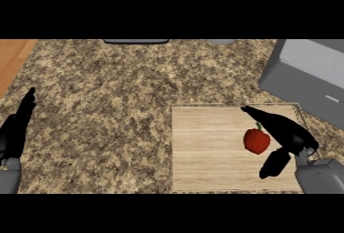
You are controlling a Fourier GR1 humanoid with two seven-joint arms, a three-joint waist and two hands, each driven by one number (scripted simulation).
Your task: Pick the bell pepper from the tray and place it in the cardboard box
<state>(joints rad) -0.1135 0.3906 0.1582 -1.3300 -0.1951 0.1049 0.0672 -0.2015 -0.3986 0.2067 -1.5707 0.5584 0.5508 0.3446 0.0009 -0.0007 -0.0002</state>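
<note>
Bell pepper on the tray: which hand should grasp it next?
Right. The right hand is open over the tray, its fingers and thumb on either side of the bell pepper. The left hand rests open at the view's left edge, away from the tray.

Even, diffuse light across speckled counter (101, 113), moderately bright. My left hand (16, 129) and right hand (290, 132) read as flat black silhouettes. Tray (208, 173) evenly lit, pale. Grey unit (316, 59) at right: top face lighter, front face darker.
</note>
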